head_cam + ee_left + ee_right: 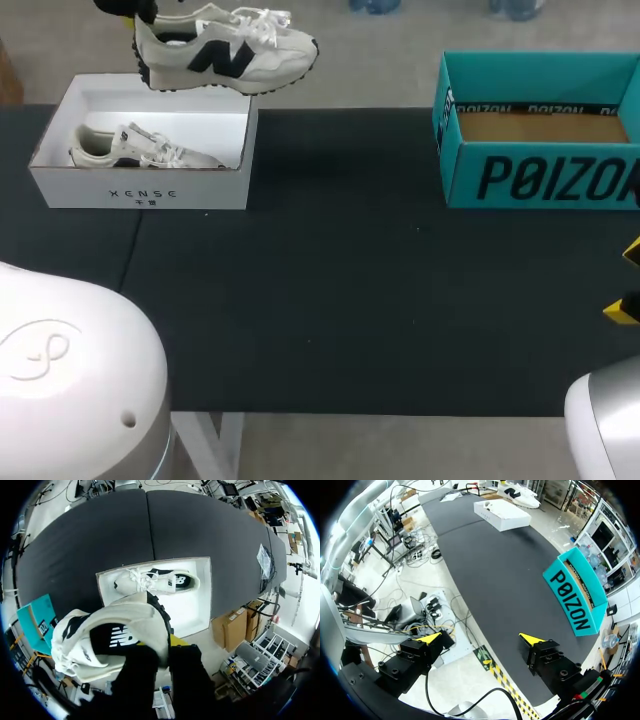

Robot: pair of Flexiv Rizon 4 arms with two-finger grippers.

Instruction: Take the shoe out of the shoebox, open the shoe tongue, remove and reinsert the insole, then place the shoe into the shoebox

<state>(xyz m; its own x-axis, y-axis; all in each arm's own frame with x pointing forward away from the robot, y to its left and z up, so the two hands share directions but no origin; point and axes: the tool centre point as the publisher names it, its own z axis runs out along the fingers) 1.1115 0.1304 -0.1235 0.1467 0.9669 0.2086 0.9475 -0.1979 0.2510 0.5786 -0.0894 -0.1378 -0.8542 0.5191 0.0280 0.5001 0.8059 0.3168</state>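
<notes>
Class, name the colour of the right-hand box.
Teal box with black lettering; head view shows it best.

Black matte table [330,300], seam near its left side

The left pincer [128,10] hangs above the white shoebox's [140,185] far left corner, its 2 fingers clamped on a shoe's [225,50] heel. The right pincer [626,282] sits well right of that shoebox, fingers spread wide.
</notes>
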